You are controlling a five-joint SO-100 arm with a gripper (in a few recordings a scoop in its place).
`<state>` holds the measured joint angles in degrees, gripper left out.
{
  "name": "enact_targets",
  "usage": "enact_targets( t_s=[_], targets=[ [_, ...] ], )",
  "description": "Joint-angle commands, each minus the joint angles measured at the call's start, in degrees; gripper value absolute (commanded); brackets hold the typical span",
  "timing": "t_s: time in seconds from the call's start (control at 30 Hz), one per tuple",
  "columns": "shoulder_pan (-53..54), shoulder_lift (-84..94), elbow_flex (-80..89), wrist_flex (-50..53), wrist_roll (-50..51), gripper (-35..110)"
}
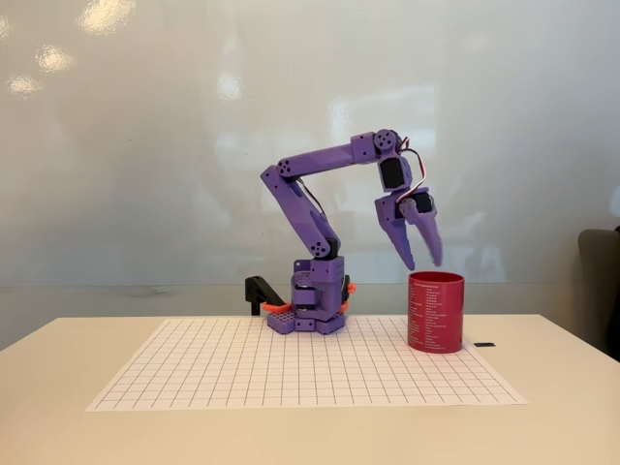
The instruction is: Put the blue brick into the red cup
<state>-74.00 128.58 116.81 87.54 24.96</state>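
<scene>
1. In the fixed view the purple arm (320, 208) stands at centre frame on its base (310, 315), reaching right, with the gripper (423, 262) hanging tips-down just above and slightly left of the cup (436, 312) at right of centre.

2. The two fingers (402, 242) spread apart toward the tips, a moderate gap between them. Nothing blue shows between them.

3. The brick cannot be seen on the grid mat (291, 368) or on the table (77, 407); whether it lies inside the cup, behind its wall, cannot be told from this angle.

4. Judged from this, the step in hand is the release over the cup, or the moment just after it.

5. To do it well, the tips should sit over the middle of the cup's mouth, not over its left rim, where they seem to be now; a drop there could strike the rim and bounce out onto the mat.

6. The tips should be low, close to the rim, so a small, light brick falls straight.

7. The cup looks light and stands free on the mat's right edge, so a finger brushing its wall could tip or shift it; any move away is best made straight up first.

8. A small black object (484, 344) lies on the table right of the cup, well out of the arm's way.
</scene>
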Motion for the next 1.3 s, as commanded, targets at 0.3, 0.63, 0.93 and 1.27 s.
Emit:
enact_targets(
  t_s=[0.3, 0.63, 0.93, 1.27],
  targets=[
    [8.7, 5.2, 2.9, -10.2, -1.5, 0],
    [48.0, 18.9, 9.6, -33.9, -10.0, 0],
    [72.4, 41.1, 20.6, -41.1, -15.1, 0],
    [77.3, 60.6, 23.5, -26.5, -16.5, 0]
  ],
)
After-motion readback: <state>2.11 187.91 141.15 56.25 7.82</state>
